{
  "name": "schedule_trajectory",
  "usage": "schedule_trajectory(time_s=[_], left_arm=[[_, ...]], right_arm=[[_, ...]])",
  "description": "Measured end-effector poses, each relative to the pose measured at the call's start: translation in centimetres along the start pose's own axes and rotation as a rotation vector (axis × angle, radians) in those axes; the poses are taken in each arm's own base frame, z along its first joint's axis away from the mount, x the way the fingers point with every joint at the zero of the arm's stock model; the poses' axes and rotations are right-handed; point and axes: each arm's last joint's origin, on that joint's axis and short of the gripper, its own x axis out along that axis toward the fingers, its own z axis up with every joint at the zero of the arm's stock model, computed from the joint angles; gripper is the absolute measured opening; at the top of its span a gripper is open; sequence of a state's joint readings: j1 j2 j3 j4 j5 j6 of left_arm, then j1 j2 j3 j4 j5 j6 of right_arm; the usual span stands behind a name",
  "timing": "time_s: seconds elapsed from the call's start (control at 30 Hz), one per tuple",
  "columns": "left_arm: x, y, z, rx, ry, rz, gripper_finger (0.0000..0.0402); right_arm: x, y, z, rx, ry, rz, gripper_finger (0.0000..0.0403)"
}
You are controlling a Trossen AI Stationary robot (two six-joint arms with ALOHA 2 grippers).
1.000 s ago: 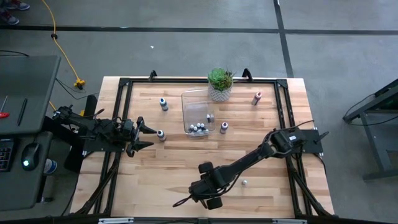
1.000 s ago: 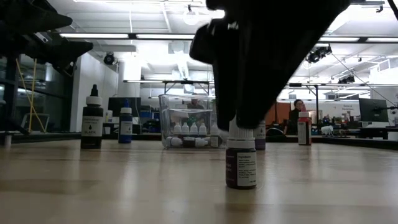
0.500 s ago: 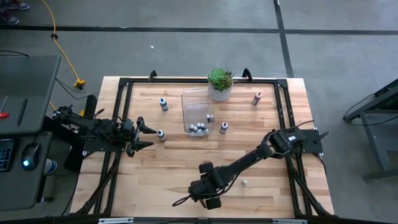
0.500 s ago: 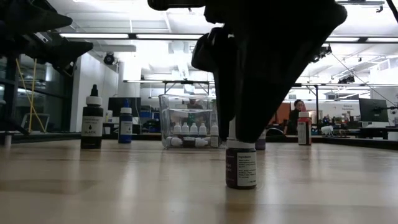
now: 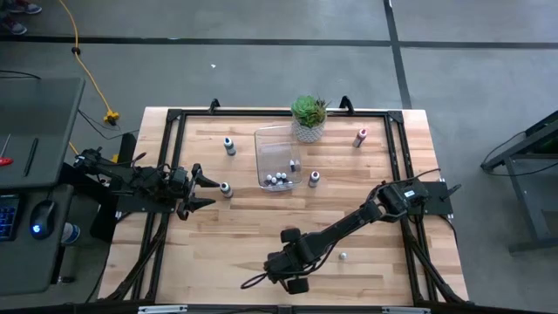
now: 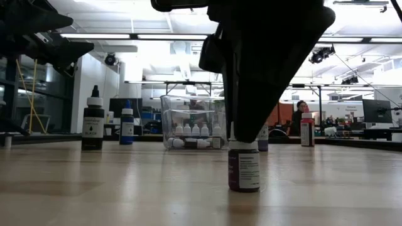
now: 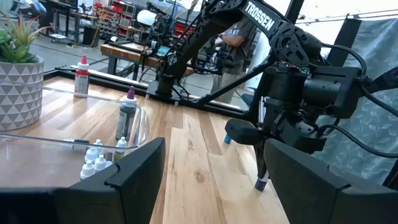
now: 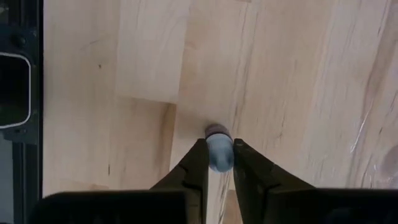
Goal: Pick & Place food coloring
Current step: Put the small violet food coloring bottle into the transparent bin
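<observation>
The purple food coloring bottle stands upright on the wooden table, directly beneath the right gripper, its pale cap pinched between the two fingers, which are closed on it. The right arm reaches low across the table and points straight down over the bottle. The left gripper hovers well apart, fingers spread.

I'm looking into a robotics lab or workshop: a wooden bench framed in black rails stands on bare concrete floor. Behind it, more workbenches and monitors under strip lights.
</observation>
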State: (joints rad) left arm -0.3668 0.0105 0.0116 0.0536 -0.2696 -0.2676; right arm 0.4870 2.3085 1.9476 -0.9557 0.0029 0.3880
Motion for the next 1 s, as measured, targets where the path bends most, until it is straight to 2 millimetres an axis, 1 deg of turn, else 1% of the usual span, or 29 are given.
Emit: schedule_trajectory(time_s=[0.13, 0.27, 0.4, 0.57, 0.63, 0.7, 0.83, 0.9, 1.0], left_arm=[[0.0, 0.0, 0.0, 0.0, 0.0, 0.0, 0.0271], [0.0, 0.0, 0.0, 0.0, 0.0, 0.0, 0.0271], [0.0, 0.0, 0.0, 0.0, 0.0, 0.0, 0.0271], [0.0, 0.0, 0.0, 0.0, 0.0, 0.001, 0.0271], [0.0, 0.0, 0.0, 0.0, 0.0, 0.001, 0.0271], [0.0, 0.0, 0.0, 0.0, 0.0, 0.0, 0.0271], [0.0, 0.0, 0.0, 0.0, 0.0, 0.001, 0.0271], [0.0, 0.0, 0.0, 0.0, 0.0, 0.0, 0.0271], [0.0, 0.0, 0.0, 0.0, 0.0, 0.001, 0.0271]], right_arm=[[-0.1, 0.1, 0.4, 0.023, -0.03, 0.014, 0.0044], [-1.6, 0.5, 1.4, 0.057, -0.097, 0.018, 0.005], [-4.0, 0.6, 2.7, 0.066, -0.183, -0.015, 0.0043], [-8.3, 0.0, 4.6, 0.066, -0.322, -0.094, 0.0043], [-10.3, -0.5, 5.3, 0.056, -0.39, -0.136, 0.0044], [-11.9, -1.3, 5.8, 0.042, -0.47, -0.167, 0.0044], [-14.4, -3.2, 6.4, 0.02, -0.578, -0.23, 0.0043], [-15.5, -4.4, 6.6, 0.029, -0.606, -0.286, 0.0043], [-16.9, -6.9, 6.8, 0.087, -0.634, -0.359, 0.0045]])
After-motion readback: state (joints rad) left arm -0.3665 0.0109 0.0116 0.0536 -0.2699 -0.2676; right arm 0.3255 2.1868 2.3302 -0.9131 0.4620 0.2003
